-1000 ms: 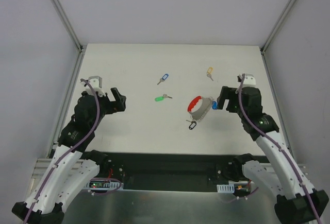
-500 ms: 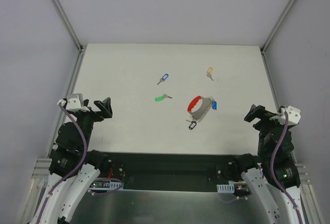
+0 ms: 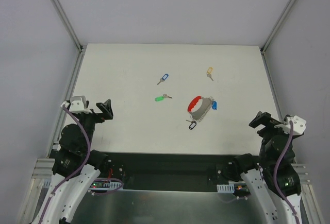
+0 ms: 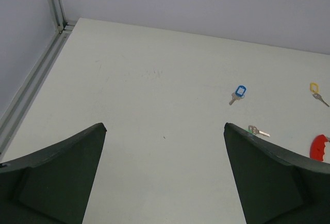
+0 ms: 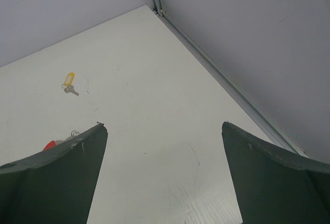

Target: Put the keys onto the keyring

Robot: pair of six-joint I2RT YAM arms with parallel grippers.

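Note:
The keyring [image 3: 194, 102], half red band and half grey ribbed strap, lies right of the table's middle. A blue-tagged key [image 3: 214, 105] lies against its right side; I cannot tell whether it is threaded. A black-tagged key [image 3: 192, 125] lies just in front of it. Apart lie a green key [image 3: 161, 98], a second blue key [image 3: 164, 78] and a yellow key [image 3: 209, 72]. My left gripper [image 3: 106, 109] is open at the near left, far from all keys. My right gripper [image 3: 260, 119] is open at the near right. The left wrist view shows the blue key [image 4: 240, 91], the yellow key [image 4: 313, 87] and the red band [image 4: 320, 145].
Grey walls with aluminium rails [image 3: 66, 26] close in the white table [image 3: 129, 80] on the left, back and right. The right wall's rail [image 5: 221, 82] runs close past my right gripper [image 5: 162, 125]. The yellow key [image 5: 69, 80] shows far right in the left wrist view.
Both arms have drawn back toward the near edge and outward. The right gripper has left the keyring's side, where it was a second ago. Keys and keyring have not moved.

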